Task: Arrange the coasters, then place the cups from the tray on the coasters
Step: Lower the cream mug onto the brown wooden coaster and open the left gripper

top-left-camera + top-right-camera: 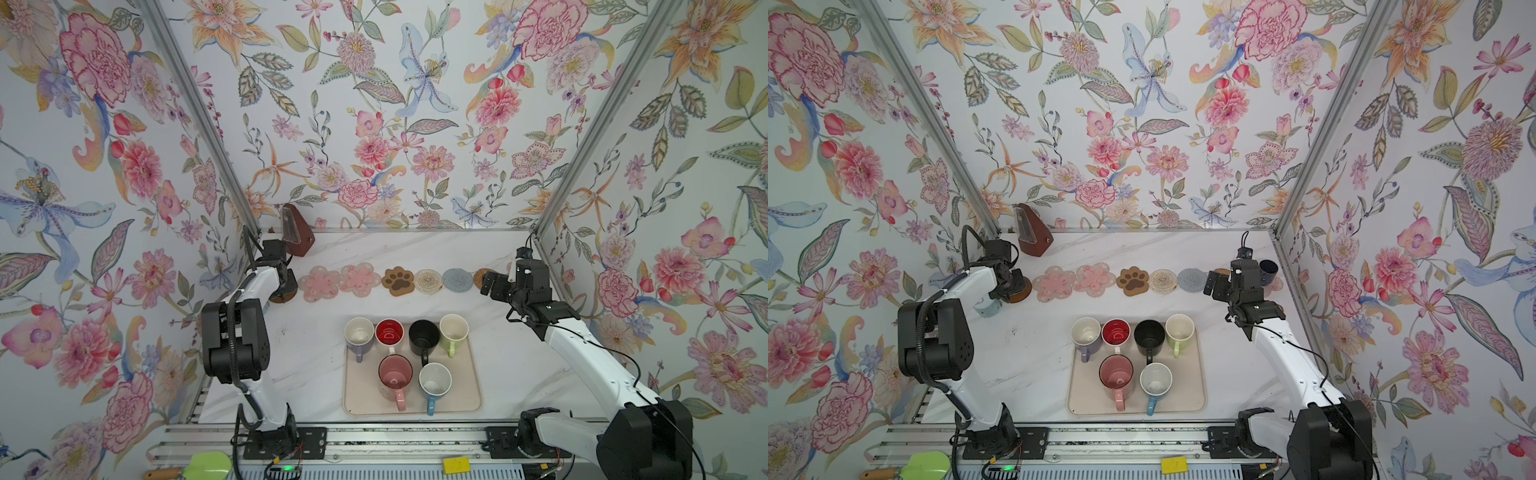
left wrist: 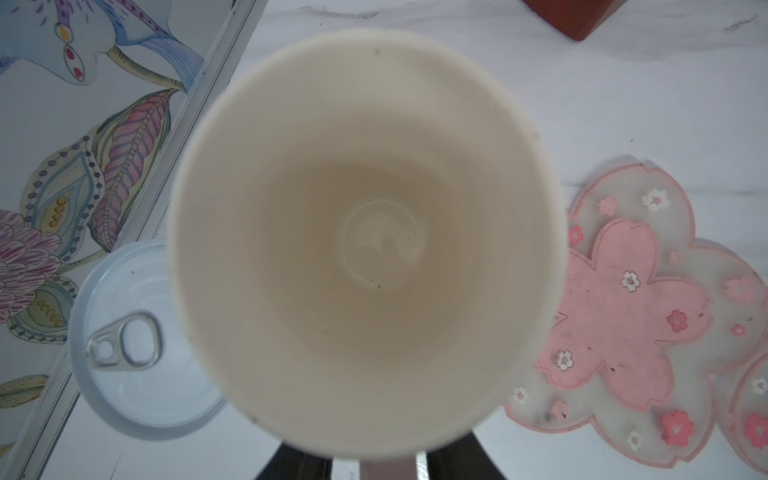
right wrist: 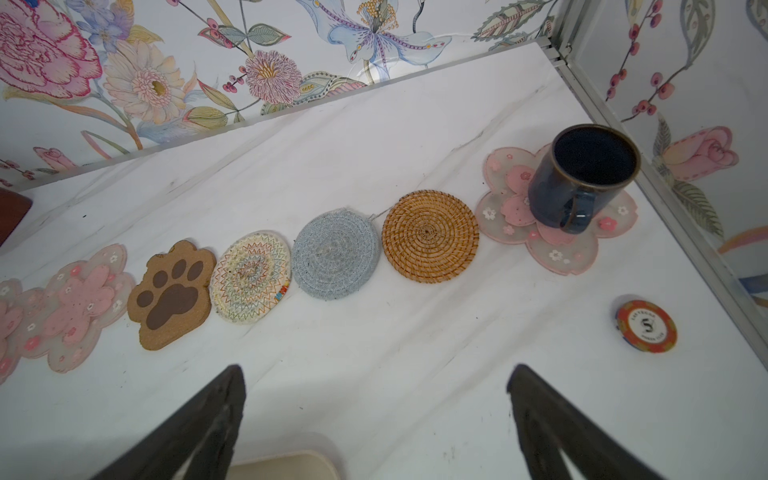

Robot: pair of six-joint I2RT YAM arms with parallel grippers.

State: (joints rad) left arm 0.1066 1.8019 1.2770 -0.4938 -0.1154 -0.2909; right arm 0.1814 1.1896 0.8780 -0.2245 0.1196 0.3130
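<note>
Left gripper (image 1: 286,286), jaws slightly parted either side of the handle, hovers over an empty cream mug (image 2: 365,232), apparently set on the brown disc coaster (image 1: 1022,296) directly beneath. A snagged handle could drag it into the pale-blue can (image 2: 137,345) just beside. Between both grippers, the tray (image 1: 357,401) holds six empty mugs (image 1: 395,372). Right gripper (image 3: 374,370), wide open and empty, hangs short of the navy mug (image 3: 582,174) on its flower coaster (image 3: 557,249).

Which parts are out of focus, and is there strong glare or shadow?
Left wrist view: the cream cup fills the frame and its rim is blurred, while the flower coaster beside it is sharp. Right wrist view: the right gripper's fingers are soft, the rattan coaster crisp. Both top views: even light, faint shadows, no strong glare.
</note>
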